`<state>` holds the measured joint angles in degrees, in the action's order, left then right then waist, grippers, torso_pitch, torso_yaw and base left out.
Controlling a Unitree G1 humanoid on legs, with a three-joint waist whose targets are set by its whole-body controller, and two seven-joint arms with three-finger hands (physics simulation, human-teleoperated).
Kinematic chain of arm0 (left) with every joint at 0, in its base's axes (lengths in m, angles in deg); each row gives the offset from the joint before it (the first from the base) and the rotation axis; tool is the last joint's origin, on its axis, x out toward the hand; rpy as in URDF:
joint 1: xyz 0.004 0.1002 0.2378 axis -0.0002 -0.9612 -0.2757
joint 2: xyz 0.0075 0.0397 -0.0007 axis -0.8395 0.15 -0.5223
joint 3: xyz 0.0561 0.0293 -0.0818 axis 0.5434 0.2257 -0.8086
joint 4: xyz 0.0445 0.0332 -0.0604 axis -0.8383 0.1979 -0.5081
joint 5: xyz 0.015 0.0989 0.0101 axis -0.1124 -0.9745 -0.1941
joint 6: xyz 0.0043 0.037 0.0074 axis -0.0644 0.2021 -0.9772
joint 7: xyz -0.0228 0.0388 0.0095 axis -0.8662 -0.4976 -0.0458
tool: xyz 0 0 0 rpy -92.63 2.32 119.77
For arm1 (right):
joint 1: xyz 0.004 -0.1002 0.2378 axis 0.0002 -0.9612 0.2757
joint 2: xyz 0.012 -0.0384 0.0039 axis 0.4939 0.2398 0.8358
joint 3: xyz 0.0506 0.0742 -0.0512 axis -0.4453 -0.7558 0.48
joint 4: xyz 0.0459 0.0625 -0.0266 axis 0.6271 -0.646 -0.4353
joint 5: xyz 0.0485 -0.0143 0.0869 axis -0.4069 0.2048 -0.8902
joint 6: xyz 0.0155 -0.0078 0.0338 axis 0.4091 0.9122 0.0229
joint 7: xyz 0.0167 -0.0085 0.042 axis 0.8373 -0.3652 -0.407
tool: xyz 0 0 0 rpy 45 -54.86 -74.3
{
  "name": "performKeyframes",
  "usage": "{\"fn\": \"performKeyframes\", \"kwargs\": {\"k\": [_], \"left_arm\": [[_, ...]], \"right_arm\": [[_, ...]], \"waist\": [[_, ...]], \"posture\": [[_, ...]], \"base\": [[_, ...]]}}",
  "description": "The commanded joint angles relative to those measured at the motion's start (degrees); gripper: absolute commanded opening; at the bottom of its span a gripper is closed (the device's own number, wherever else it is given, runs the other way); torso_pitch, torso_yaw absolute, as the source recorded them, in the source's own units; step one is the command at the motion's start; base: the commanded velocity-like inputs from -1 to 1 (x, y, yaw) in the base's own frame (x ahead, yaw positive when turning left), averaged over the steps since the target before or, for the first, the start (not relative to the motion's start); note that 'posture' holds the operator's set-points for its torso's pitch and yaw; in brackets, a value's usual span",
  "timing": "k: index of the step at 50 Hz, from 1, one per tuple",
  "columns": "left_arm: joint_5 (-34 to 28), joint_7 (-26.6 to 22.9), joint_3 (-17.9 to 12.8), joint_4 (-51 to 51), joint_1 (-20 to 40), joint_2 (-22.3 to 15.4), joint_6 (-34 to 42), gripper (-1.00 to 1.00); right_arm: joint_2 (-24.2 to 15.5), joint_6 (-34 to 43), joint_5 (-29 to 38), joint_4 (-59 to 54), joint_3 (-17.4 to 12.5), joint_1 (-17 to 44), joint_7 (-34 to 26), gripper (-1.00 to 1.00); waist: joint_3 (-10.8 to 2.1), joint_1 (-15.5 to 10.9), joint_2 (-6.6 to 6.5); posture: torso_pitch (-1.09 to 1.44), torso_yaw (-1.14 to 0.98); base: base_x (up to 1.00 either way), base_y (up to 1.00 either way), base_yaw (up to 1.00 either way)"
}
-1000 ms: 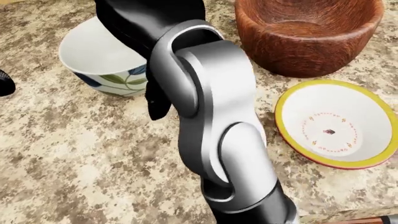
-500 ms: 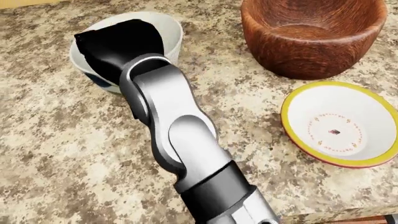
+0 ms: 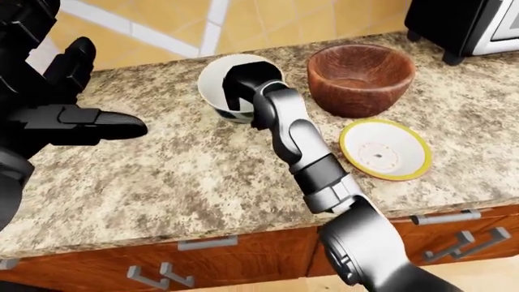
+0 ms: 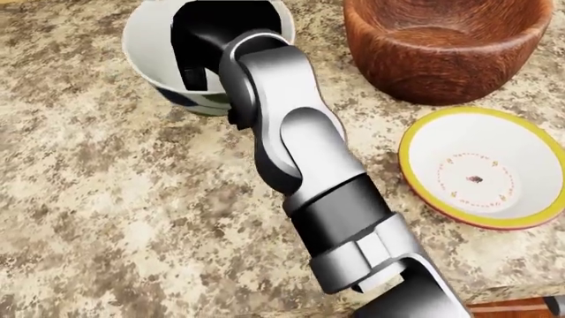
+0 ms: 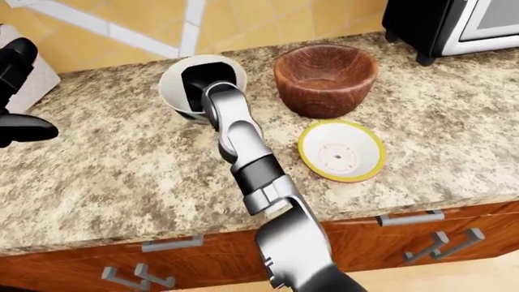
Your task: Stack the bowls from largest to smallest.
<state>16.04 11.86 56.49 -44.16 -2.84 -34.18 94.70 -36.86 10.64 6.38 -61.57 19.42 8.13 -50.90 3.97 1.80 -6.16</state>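
- My right hand (image 4: 207, 40) is down inside the white floral bowl (image 4: 146, 46), black fingers dipping over the rim toward its inner wall; whether they've actually pinched the rim, I cannot tell from here.
- That bowl sits on the granite counter (image 3: 187, 176) at the upper left of the head view, upright, with the big wooden bowl (image 3: 360, 78) just to its right and not touching it.
- The shallow yellow-rimmed bowl (image 4: 481, 175) lies apart, nearer the counter edge.
- My left hand (image 3: 69, 115) hangs clear over the counter's left side, fingers spread, holding nothing.
- To do this well, I reckon I want one finger inside and the others outside the wall, a firm squeeze, then a straight lift.
- Wooden bowl looks largest, so this one should go into it, lowered level and centred.
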Motion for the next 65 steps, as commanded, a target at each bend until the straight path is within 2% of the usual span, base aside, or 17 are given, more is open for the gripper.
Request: {"fn": "performKeyframes", "kwargs": {"k": [1,7,12,15,24,31,40,45,51,58,65], "left_arm": [[-0.62,0.14,-1.33,-0.59,1.07,-1.07,-1.77,1.00],[0.23,0.84,-1.16,-0.39,1.52,-1.16,-1.85,1.00],[-0.83,-0.43,-0.92,-1.75,0.56,-0.75,-1.58,1.00],[-0.75,-0.50,-1.07,-1.77,0.88,-0.92,-1.05,1.00],[-0.58,-0.19,-0.14,-2.91,1.87,-0.56,-0.24,1.00],[0.40,0.91,0.40,-3.17,2.78,-0.80,0.27,1.00],[0.51,1.68,1.65,-3.37,4.32,-0.44,-0.11,1.00],[0.24,2.04,2.83,-3.37,5.00,-0.30,0.05,1.00],[0.16,1.65,2.25,-3.24,4.68,-0.12,0.16,1.00],[-1.53,0.52,2.29,-3.45,4.36,0.85,0.43,1.00],[-4.58,-2.04,1.65,-3.93,2.62,2.24,0.15,1.00]], "right_arm": [[-0.66,0.26,-0.63,4.52,-0.96,3.99,0.08,-1.00],[-3.34,1.15,-2.42,8.27,-2.04,6.68,-3.93,-1.00],[-5.62,1.79,-3.63,11.54,-2.97,10.22,-8.54,-1.00],[-7.20,2.24,-4.80,12.61,-3.94,12.33,-10.78,-1.00],[-14.41,4.34,-7.41,13.89,-6.16,17.55,-17.48,-0.99],[-17.73,5.33,-8.51,14.98,-7.11,18.79,-21.07,-0.99],[-22.57,5.85,-8.78,18.65,-8.34,15.29,-27.96,-0.99],[-24.89,5.28,-9.18,16.85,-9.19,13.58,-28.01,-0.99],[-27.97,3.89,-8.35,15.64,-9.64,11.31,-29.20,-0.99],[-29.46,4.10,-7.85,13.32,-10.12,10.14,-28.91,-0.99],[-29.09,3.47,-4.99,10.48,-9.61,7.33,-24.08,-0.99]], "waist": [[-1.93,0.05,-0.34],[-1.75,0.11,-0.02],[-1.69,0.24,0.10],[-1.99,0.28,0.12],[-4.09,0.42,0.58],[-6.36,0.58,0.65],[-9.18,0.50,0.69],[-10.21,0.47,0.81],[-10.76,0.26,0.80],[-11.14,0.17,0.82],[-11.58,0.09,0.87]], "posture": [[0.00,0.00],[0.00,0.00],[0.00,0.00],[-0.02,0.00],[-0.11,0.00],[-0.18,0.00],[-0.26,0.00],[-0.26,0.00],[-0.26,0.00],[-0.26,0.00],[-0.26,0.00]], "base": [[0.00,0.00,0.00],[0.00,0.00,0.00],[0.00,0.00,0.00],[0.00,0.00,0.00],[0.00,0.00,0.00],[0.00,0.00,0.00],[0.00,0.00,0.00],[0.00,0.00,0.00],[0.00,0.00,0.00],[0.00,0.00,0.00],[0.00,0.00,0.00]]}}
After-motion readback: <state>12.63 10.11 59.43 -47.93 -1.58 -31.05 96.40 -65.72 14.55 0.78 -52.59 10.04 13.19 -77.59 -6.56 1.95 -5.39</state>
